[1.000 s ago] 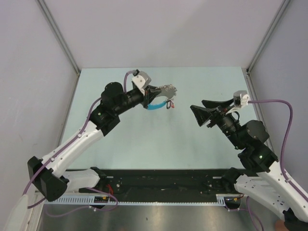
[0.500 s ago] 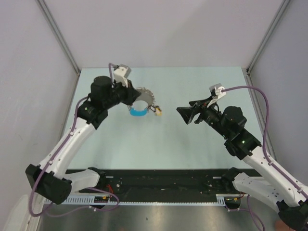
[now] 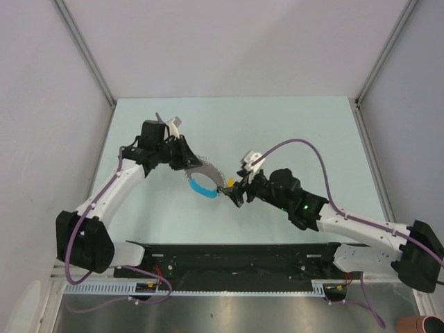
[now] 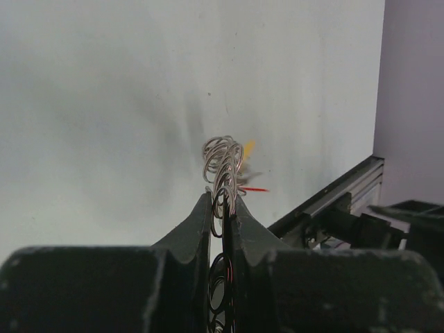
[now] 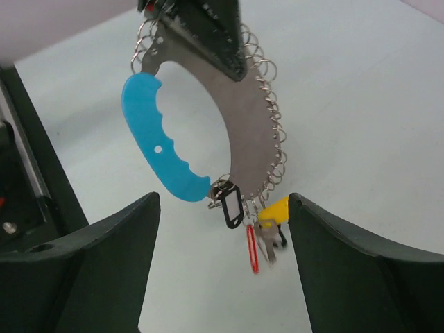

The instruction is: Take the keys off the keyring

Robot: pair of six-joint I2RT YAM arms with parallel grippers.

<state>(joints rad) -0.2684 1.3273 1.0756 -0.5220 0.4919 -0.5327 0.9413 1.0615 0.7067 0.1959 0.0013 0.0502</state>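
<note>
Pale green table (image 3: 312,125) — smooth, matte

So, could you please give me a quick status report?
Left pincer shut on keyring, held aloft. Right pincer open, facing the dangling keys. Nothing blocking.

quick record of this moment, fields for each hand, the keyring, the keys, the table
left hand: shut on the keyring's metal edge
right hand: open, straddling the hanging keys, no contact seen
keyring: hanging from the left hand, blue band on one side
keys: on the ring, clustered at its low end; one black, one red, one yellow-headed
table: pale green surface
</note>
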